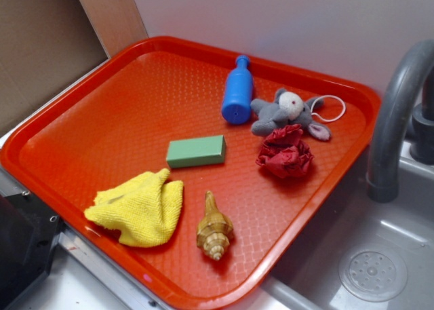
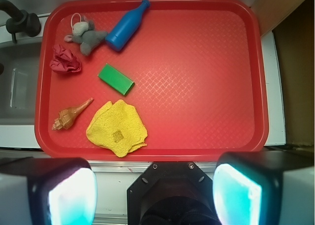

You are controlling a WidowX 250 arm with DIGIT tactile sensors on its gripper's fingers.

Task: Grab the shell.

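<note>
Tan-brown shell (image 1: pixel 215 227): lies on its side near the front rim of the red tray (image 1: pixel 122 100), spire pointing away from the green block (image 1: pixel 196 151).
Yellow cloth (image 1: pixel 141 207): crumpled just beside the shell, not touching it.
Red paper ball (image 1: pixel 285 152): well apart from the shell, touching the grey plush mouse (image 1: pixel 288 112).
Blue bottle (image 1: pixel 238 91): lying down beside the mouse.
Sink (image 1: pixel 373 256): borders the tray, with a grey faucet (image 1: pixel 393 120).
Gripper (image 2: pixel 156 190): spread wide with nothing between its fingers (image 2: pixel 236 190), off the tray's near edge, well clear of the shell.

Looks like a toy kitchen: grey sink basin (image 1: pixel 369 256) with round drain (image 1: pixel 372 274), curved grey faucet (image 1: pixel 397 113), red serving tray (image 1: pixel 81 113) alongside on the worktop.
</note>
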